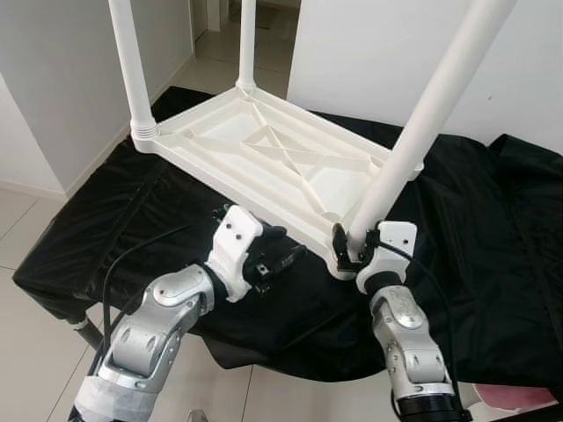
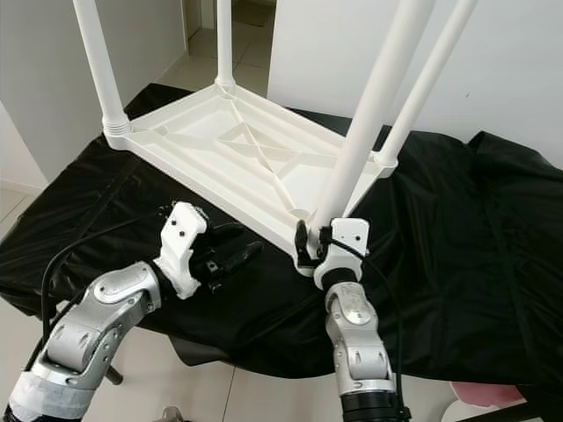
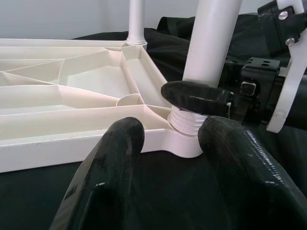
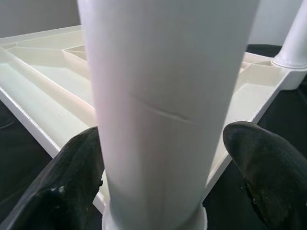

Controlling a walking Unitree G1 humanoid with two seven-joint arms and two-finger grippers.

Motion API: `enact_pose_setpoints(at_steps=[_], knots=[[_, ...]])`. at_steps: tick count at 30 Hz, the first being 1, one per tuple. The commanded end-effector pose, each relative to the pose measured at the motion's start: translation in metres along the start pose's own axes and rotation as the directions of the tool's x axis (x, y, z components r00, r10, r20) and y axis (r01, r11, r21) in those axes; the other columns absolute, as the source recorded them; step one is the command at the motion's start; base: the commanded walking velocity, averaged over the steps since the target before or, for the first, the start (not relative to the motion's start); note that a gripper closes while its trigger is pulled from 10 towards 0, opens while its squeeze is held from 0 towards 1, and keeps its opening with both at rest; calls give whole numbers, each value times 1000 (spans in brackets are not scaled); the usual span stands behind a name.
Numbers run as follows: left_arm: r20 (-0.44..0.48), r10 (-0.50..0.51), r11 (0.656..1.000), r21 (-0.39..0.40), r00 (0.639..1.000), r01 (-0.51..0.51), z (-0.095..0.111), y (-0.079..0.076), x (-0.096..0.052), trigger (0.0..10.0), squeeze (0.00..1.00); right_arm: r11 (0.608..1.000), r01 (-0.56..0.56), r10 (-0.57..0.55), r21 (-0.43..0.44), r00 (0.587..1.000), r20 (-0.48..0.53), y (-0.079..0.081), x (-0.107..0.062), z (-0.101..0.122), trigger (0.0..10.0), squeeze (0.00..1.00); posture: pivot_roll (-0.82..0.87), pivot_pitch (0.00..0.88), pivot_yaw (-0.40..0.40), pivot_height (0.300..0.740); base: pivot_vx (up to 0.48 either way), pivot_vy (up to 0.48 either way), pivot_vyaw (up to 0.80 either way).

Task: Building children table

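Bright even daylight, soft shadows, sharp head views, wrist-view foreground slightly blurred

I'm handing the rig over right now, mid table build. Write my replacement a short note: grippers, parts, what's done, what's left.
Right gripper: fingers on either side of the near-right leg just above its socket; a firm clamp can't be confirmed.
Left gripper: open and empty, over the black cloth just off the tabletop's near edge, pointing at that same socket.
Parts: white tabletop lies upside down on the cloth.
Done: all four legs stand in their corner sockets.
Left: thread still shows at the near-right leg's base, so it probably needs more turning. Then check the other legs and flip the table upright.
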State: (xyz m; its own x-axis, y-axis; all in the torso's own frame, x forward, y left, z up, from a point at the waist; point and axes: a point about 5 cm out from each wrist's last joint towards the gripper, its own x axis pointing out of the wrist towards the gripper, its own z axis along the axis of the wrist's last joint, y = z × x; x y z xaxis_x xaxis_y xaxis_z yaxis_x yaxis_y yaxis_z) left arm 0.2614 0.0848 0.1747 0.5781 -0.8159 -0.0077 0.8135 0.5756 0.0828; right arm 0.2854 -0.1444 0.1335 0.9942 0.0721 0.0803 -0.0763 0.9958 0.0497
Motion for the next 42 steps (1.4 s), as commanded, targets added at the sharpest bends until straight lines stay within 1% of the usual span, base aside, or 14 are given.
enact_pose_setpoints(at_steps=[1, 3, 5, 6, 8, 12, 16, 24, 26, 34, 35, 37, 38, 42], knots=[[-7, 22, 1000, 18, 1000, -22, 0, 0, -1, 10000, 0, 999, -36, 36, 14, 999, -23, -4, 0, -3, 10000, 1000, 37, 5, -100, 740, 0, 0, 0], [-4, 39, 999, 20, 999, -39, 1, 2, -2, 10000, 0, 991, -133, 133, 31, 991, -21, -7, 3, -1, 10000, 1000, 44, 4, -101, 740, 0, 0, 0], [-4, 39, 999, 20, 999, -39, 1, 2, -2, 10000, 0, 991, -133, 133, 31, 991, -21, -7, 3, -1, 10000, 1000, 44, 4, -101, 740, 0, 0, 0], [-7, 47, 999, 17, 999, -47, 1, 3, -3, 10000, 0, 984, -174, 174, 25, 985, -12, -8, 4, 1, 10000, 0, 49, 3, -97, 740, 0, 0, 0], [-4, 57, 998, 12, 998, -57, 2, 4, -3, 10000, 0, 975, -222, 222, -2, 975, 0, -10, 4, 4, 10000, 0, 52, 6, -95, 740, 0, 0, 0], [-6, 65, 998, 14, 998, -65, 2, 6, -4, 10000, 0, 933, -352, 353, -74, 936, -4, -20, 4, 8, 10000, 0, 51, 15, -88, 740, 0, 0, 0], [-10, 60, 998, 25, 998, -60, 3, 7, -3, 10000, 0, 896, -419, 420, -147, 907, -28, -23, 8, 8, 10000, 0, 51, 16, -83, 740, 0, 0, 0], [-10, 55, 998, 28, 998, -55, 4, 7, -1, 10000, 0, 857, -497, 498, -140, 867, -30, -22, 11, 5, 10000, 0, 40, 23, -65, 740, 0, 0, 0], [-5, 45, 999, 20, 999, -45, 4, 5, 1, 10000, 0, 830, -541, 542, -135, 840, -34, -22, 14, 1, 10000, 0, 35, 22, -62, 740, 0, 0, 0], [-3, 34, 999, 22, 999, -34, 4, 4, 5, 10000, 0, 830, -541, 542, -134, 840, -33, -21, 23, -4, 10000, 0, 39, 14, -62, 740, 0, 0, 0], [-1, 36, 999, 24, 999, -36, 5, 5, 6, 10000, 0, 832, -539, 541, -128, 841, -28, -20, 25, -6, 2627, 0, 43, 12, -64, 740, 0, 0, 0], [1, 37, 999, 26, 999, -37, 6, 5, 6, 10000, 0, 833, -539, 541, -122, 841, -22, -19, 26, -6, 2627, 0, 43, 12, -64, 740, 0, 0, 0], [3, 38, 999, 29, 999, -38, 6, 5, 6, 10000, 0, 834, -540, 542, -110, 840, -10, -18, 26, -7, 0, 0, 47, 11, -67, 740, 0, 0, 0], [6, 45, 999, 30, 999, -45, 7, 6, 6, 10000, 0, 834, -543, 546, -99, 838, 3, -19, 26, -7, 0, 0, 52, 14, -68, 740, 0, 0, 0]])
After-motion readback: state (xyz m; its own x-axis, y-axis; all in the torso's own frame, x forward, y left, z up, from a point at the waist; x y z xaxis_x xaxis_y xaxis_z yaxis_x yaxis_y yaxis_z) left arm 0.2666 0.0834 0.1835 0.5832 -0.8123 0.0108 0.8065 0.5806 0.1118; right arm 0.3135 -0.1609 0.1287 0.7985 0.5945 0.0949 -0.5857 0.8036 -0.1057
